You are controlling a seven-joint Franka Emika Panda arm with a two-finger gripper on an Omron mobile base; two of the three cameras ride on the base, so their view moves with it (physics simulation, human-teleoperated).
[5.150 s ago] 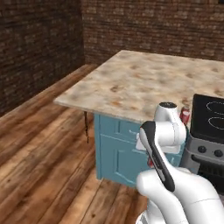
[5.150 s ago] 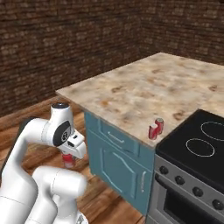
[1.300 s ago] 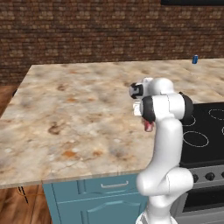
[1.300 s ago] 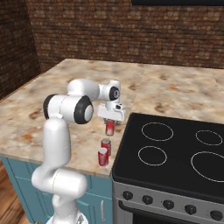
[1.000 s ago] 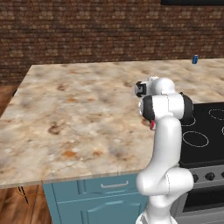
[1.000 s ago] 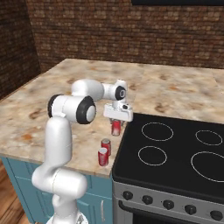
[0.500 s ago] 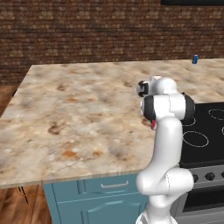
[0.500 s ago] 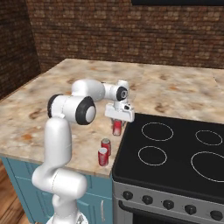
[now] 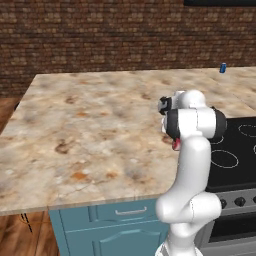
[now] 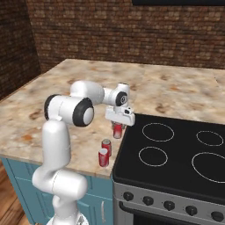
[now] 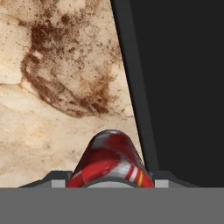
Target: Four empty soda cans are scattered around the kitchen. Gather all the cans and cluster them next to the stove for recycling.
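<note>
Right base view puts the end effector (image 10: 117, 124) just off the stove's (image 10: 176, 154) left edge, jaws clamped on a red soda can (image 10: 117, 130) that hangs upright beneath it, long axis vertical, over the bench (image 10: 44, 110). Two more red cans (image 10: 104, 152) stand close together nearer the front edge, right beside the cooktop. So the drop spot lies straight below, and that pair sits just toward the robot from the held can. Hand view confirms it: can (image 11: 111, 159) between the tips, bench underneath, stove edge alongside. Far off in the left base view, a blue can (image 9: 223, 68) waits by the back wall.
</note>
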